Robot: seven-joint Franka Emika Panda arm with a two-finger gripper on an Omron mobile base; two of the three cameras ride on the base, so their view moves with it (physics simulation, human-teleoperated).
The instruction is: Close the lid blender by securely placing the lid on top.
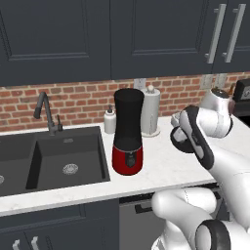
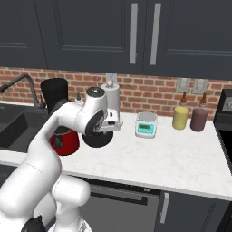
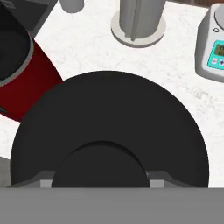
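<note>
Flat, even rendered light, no clear source. No clear shadow under the blender on the counter. Slight gloss on its red base, no harsh glare. Dark cabinets lose detail. All views soft and low-res; lid reads as featureless black in the hand view.

lid held above counter | blender left, jar open

White arm bent forward, wrist turned down, hand clamped on the lid
</note>
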